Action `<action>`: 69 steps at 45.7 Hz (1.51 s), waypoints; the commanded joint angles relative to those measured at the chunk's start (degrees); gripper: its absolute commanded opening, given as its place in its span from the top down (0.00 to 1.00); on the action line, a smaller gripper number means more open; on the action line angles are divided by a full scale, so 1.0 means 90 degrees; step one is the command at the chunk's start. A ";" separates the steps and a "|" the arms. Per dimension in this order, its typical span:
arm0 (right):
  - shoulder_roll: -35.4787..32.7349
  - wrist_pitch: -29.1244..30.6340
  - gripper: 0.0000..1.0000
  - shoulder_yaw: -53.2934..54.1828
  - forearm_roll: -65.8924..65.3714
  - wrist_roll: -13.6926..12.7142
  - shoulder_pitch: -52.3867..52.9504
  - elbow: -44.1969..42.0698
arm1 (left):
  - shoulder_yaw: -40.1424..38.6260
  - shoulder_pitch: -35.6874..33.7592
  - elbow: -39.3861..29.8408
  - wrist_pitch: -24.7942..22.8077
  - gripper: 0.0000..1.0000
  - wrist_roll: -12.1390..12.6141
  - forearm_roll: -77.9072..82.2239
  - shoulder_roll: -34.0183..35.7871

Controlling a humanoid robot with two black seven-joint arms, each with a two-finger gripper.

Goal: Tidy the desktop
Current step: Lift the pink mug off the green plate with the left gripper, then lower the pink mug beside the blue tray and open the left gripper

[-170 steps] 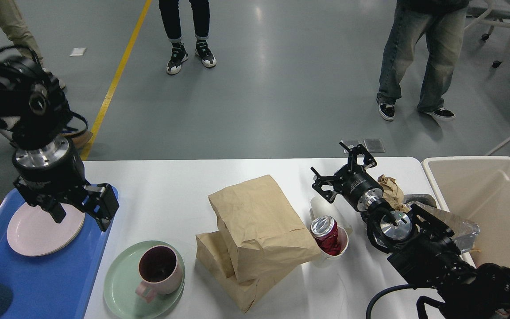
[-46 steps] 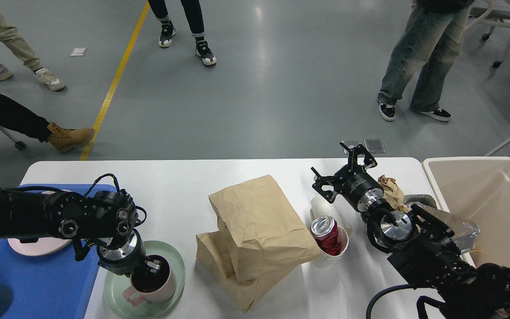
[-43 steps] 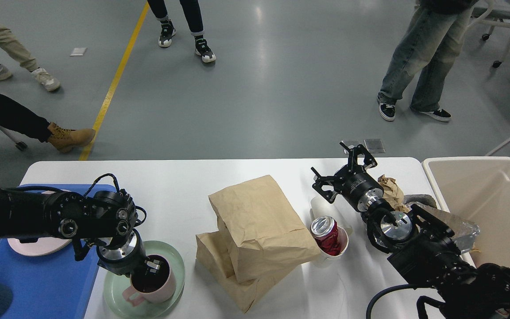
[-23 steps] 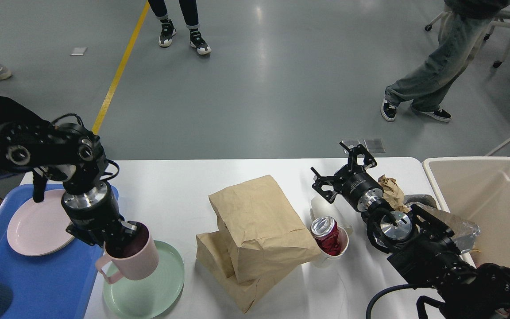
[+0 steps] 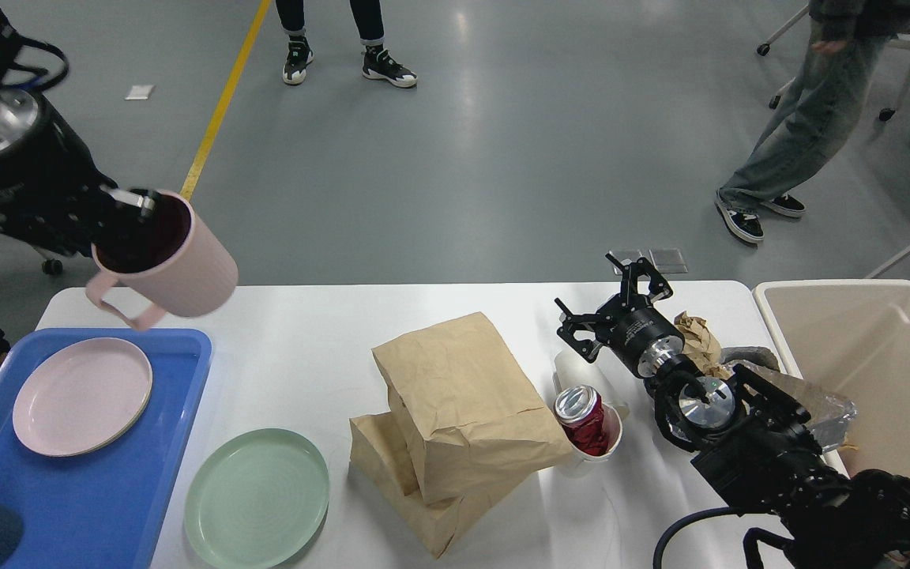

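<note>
The white desktop (image 5: 305, 340) fills the lower half of the head view. High at the left, my left gripper (image 5: 125, 212) is shut on the rim of a pink mug (image 5: 167, 265), which hangs tilted in the air above the far end of the blue tray (image 5: 107, 490). A pink plate (image 5: 81, 395) lies in that tray. On the desktop, a green plate (image 5: 257, 498) sits bare by the tray. My right gripper (image 5: 611, 299) stands open over the far right of the desktop, holding nothing.
Two brown paper bags (image 5: 455, 419) lie stacked mid-table. A crushed red can (image 5: 583, 417) sits in a white cup, with crumpled paper (image 5: 696, 336) behind my right arm. A beige bin (image 5: 874, 371) stands at the right. People walk on the floor beyond.
My left gripper closed on the pink mug, lifted it off the green plate and carried it up and left over the tray. The right arm stayed still.
</note>
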 commanded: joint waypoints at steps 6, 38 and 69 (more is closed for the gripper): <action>-0.0004 0.0000 0.00 0.0005 0.0000 0.0000 0.0000 0.0000 | 0.1163 -0.1532 -0.0539 0.0002 1.00 -0.0289 0.0018 -0.0076; -0.0004 0.0000 0.00 -0.0005 0.0000 0.0000 0.0000 0.0000 | 0.2424 0.0068 -0.1194 0.0002 1.00 -0.0143 0.1013 0.1623; 0.0005 0.0000 0.00 -0.0005 0.0000 0.0000 0.0000 0.0000 | -0.0437 0.5449 0.0710 0.2607 1.00 0.0619 0.1385 0.1995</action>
